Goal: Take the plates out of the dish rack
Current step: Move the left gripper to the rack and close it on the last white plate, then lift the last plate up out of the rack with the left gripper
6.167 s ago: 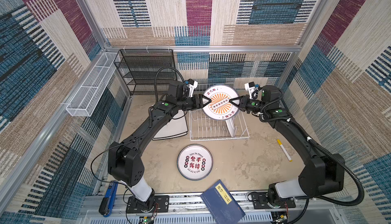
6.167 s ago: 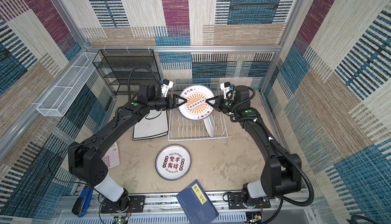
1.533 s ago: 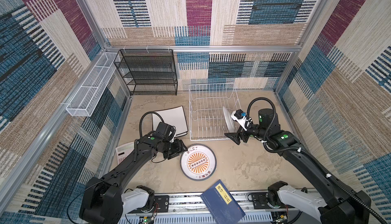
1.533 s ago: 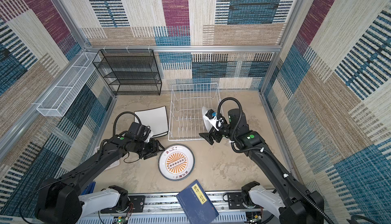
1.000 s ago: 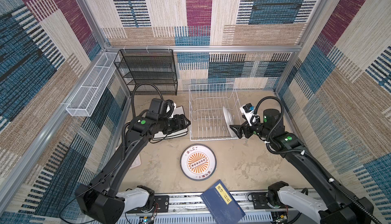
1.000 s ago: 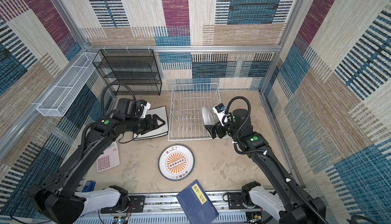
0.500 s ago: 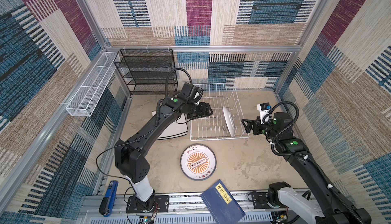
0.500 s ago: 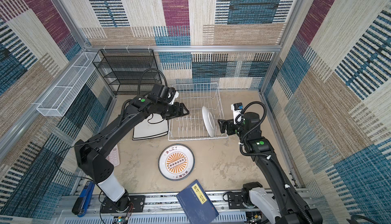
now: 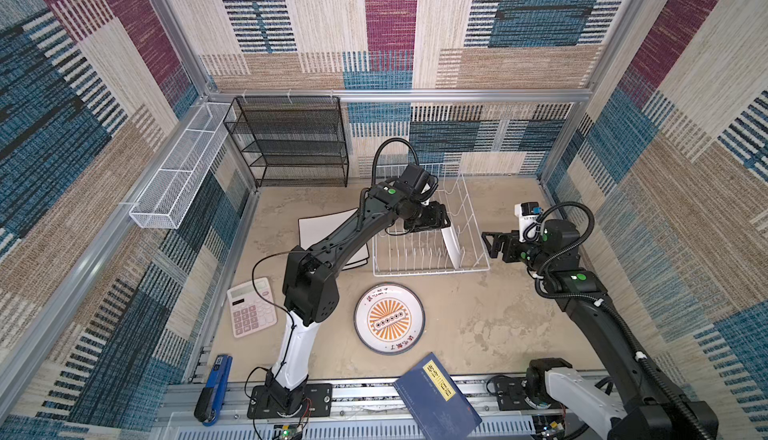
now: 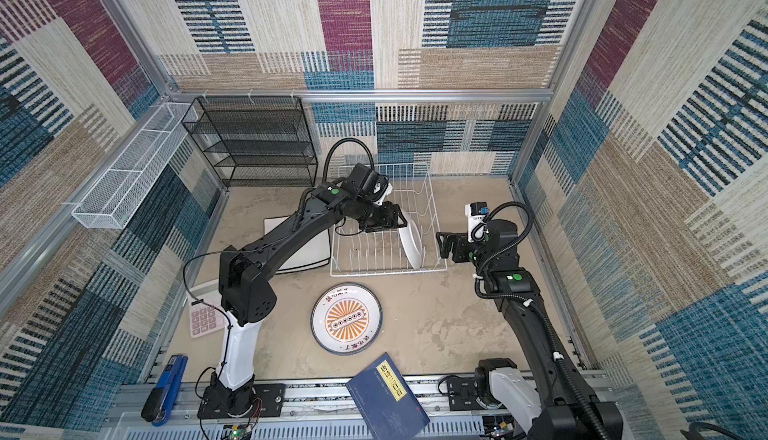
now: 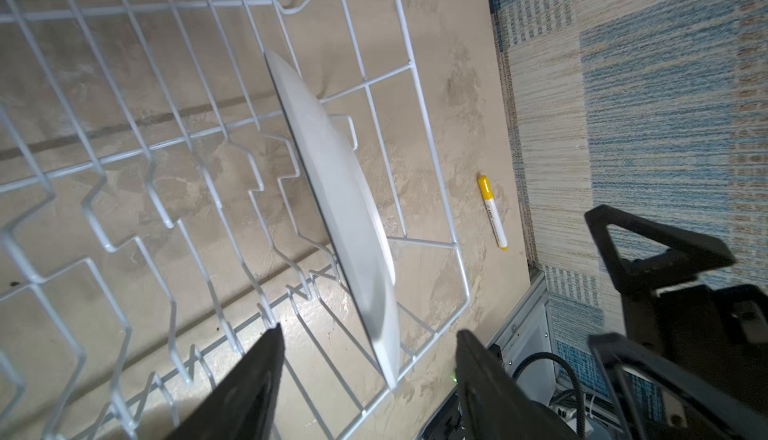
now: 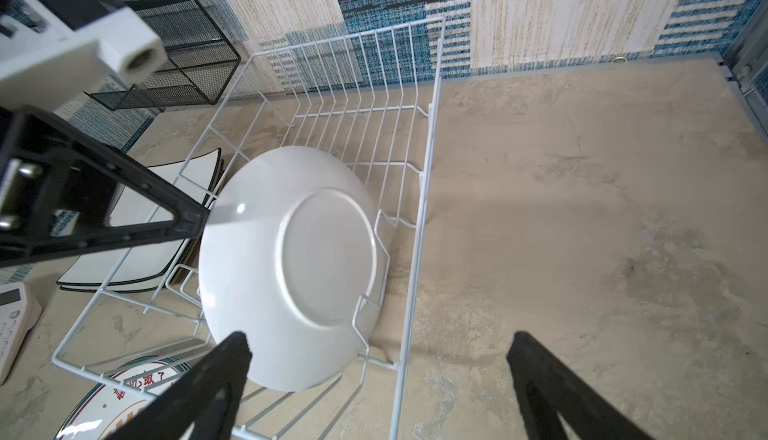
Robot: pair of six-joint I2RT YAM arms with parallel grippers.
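Near the tabletop's (image 9: 503, 317) back edge, a round white plate (image 9: 451, 247) is standing in the dish rack (image 9: 430, 270). At its upper rim the left end effector (image 9: 439, 222) is hovering open, empty; the right end effector (image 9: 489, 245) likewise. Stiff, slick, breakable: pinching that rim looks safest.

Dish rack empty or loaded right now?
Loaded. One round white plate stands on edge between the tines at one end of the dish rack, leaning; every other slot is bare.
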